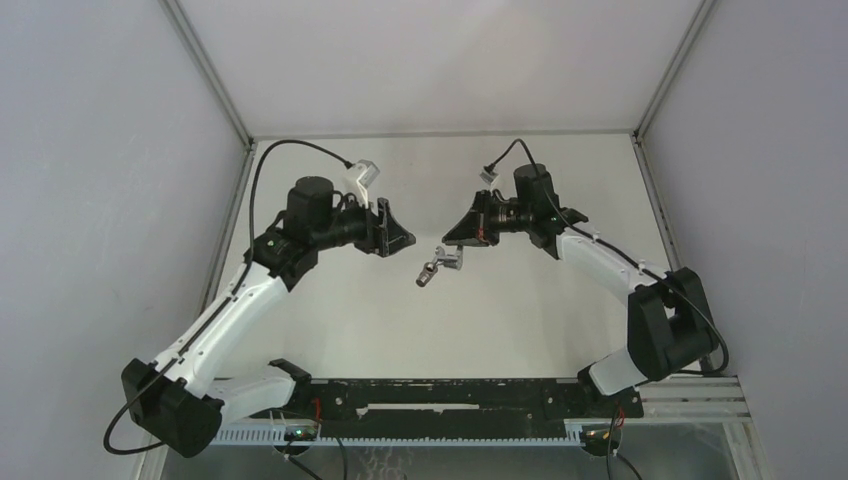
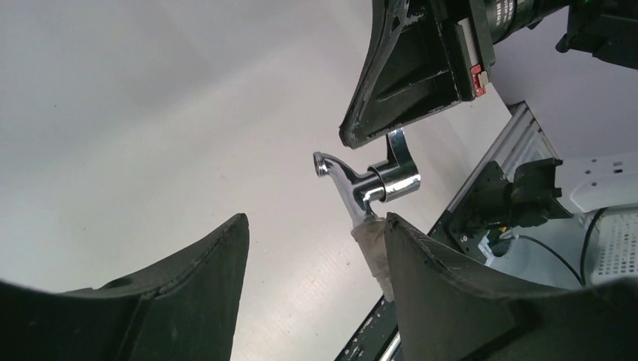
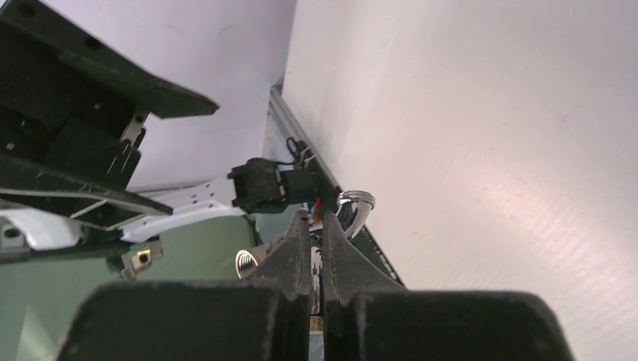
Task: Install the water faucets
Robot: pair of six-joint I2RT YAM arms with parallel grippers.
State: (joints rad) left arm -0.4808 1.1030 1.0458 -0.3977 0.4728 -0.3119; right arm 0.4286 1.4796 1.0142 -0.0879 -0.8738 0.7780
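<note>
"Near the middle of the top view, above the white counter (image 1: 330, 310), hangs the small shiny chrome angled faucet (image 1: 440, 265). Who has it?"

"The right tool (image 3: 316, 222). Its jaws are pinched tight on a flat chrome tab at the faucet's upper end, and the spout and body stick out beyond them. The left tool (image 2: 316, 219) is spread wide with nothing in it, its tips at the lower edge of the left wrist view, either side of the part."

"How would it handle?"

"It's metal, so stiff and hardly fragile. I'd judge it light, but it's polished and rounded, so slippery. A narrow pinch like this one could let it swivel."

"Where to take it, then?"

"On the dull grey stub end (image 2: 370, 252), low and right of centre in that view. It's just beside the left tool's finger at lower right; whether they touch I cannot tell. Its matte surface should hold better than chrome. Squeeze squarely across the cylinder, or it may squirt out."
</note>
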